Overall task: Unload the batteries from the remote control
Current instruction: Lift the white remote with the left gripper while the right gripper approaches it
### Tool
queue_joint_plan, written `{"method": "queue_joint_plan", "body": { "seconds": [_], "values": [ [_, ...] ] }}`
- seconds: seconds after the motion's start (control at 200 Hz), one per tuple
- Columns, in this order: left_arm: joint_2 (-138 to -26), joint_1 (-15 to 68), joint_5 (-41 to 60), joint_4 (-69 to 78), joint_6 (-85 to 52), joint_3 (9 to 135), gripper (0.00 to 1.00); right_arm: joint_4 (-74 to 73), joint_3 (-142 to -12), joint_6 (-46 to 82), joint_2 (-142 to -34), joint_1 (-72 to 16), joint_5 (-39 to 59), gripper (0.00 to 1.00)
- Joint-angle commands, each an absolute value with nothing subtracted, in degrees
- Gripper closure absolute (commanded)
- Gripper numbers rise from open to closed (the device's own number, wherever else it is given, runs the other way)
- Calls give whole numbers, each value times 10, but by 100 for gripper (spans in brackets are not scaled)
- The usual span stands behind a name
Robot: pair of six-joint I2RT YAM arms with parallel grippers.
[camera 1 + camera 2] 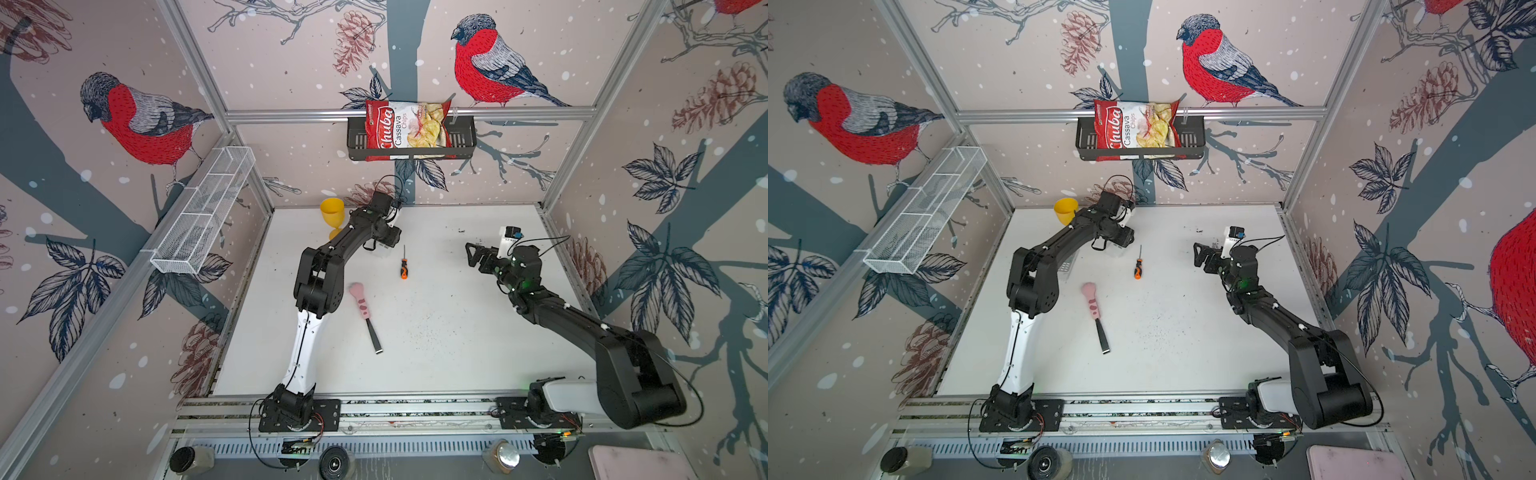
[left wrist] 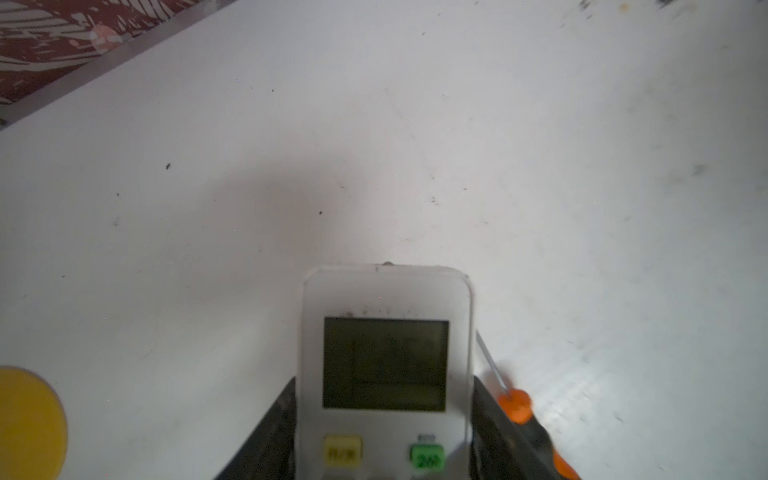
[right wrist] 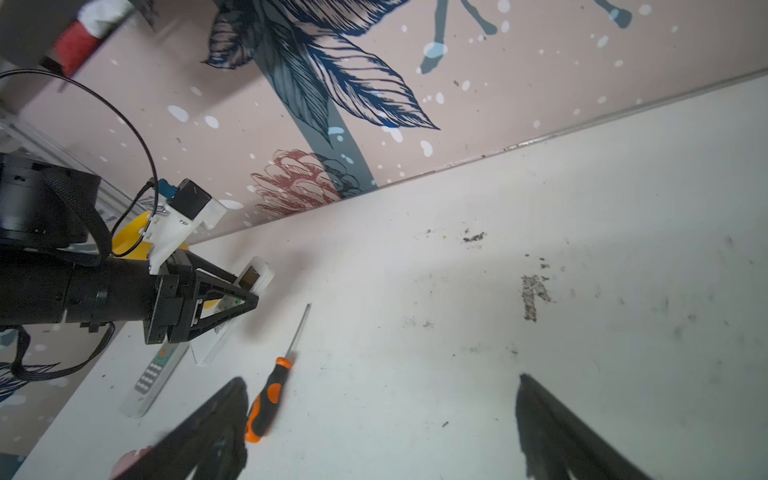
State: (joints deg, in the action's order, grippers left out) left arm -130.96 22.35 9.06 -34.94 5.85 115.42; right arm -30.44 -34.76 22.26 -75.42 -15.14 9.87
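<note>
In both top views the left arm reaches to the back of the white table (image 1: 436, 332). The left gripper (image 1: 385, 243) points down next to a yellow plastic goblet (image 1: 332, 210). From up here the arm hides what it grips. The right gripper (image 1: 469, 254) hangs above the table's right side with its jaws spread wide and nothing between them. Between the arms lies a thin screwdriver (image 1: 404, 268) with an orange-and-black handle. Nearer the front is a pink-handled tool (image 1: 361, 303) with a flat dark blade. On the back wall, a glossy red chips bag (image 1: 405, 126) sits in a black slotted basket (image 1: 461, 137).

The left wrist view shows what the top views hide. A white plastic remote control (image 2: 384, 299) with rounded corners is clamped between the two black fingers (image 2: 282, 419). Its grey screen and its yellow and green buttons face the camera. Its back is hidden, so I cannot tell whether the batteries are inside.

The right wrist view shows the same grip from the side, with the remote control (image 3: 254, 275) tilted up off the table in the left gripper (image 3: 245, 299). What looks like a second, longer remote (image 3: 153, 374) with rows of small buttons lies flat below it, though the view is blurred. The right gripper's own dark fingers (image 3: 216, 428) stand far apart over the scuffed tabletop, and the screwdriver (image 3: 270, 395) lies just beside one of them.
</note>
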Motion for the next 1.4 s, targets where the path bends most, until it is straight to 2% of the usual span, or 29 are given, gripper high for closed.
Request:
{"method": "queue_joint_plan", "body": {
  "seconds": [0.0, 0.155, 0.31, 0.525, 0.755, 0.891, 1.041, 1.171, 1.391],
  "values": [
    [-1257, 215, 177, -286, 19, 1123, 59, -362, -338, 217, -730, -152, 156, 0],
    [-1165, 213, 267, -198, -30, 1032, 58, -384, -349, 193, -697, -149, 273, 1],
    [-1067, 211, 362, -15, -103, 898, 58, -433, -360, 195, -693, -152, 389, 0],
    [-1030, 203, 470, 188, -211, 809, 58, -424, -415, 175, -737, -153, 497, 0],
    [-1035, 199, 551, 435, -321, 744, 58, -464, -466, 199, -811, -149, 569, 0],
    [-1058, 191, 578, 593, -410, 724, 58, -439, -526, 196, -868, -149, 595, 0],
    [-1099, 182, 595, 703, -478, 738, 58, -412, -590, 191, -927, -150, 616, 0],
    [-1148, 169, 611, 843, -592, 764, 59, -417, -629, 205, -973, -154, 638, 1],
    [-1170, 169, 610, 862, -600, 772, 59, -442, -688, 239, -1039, -170, 653, 0]
  ]
}}
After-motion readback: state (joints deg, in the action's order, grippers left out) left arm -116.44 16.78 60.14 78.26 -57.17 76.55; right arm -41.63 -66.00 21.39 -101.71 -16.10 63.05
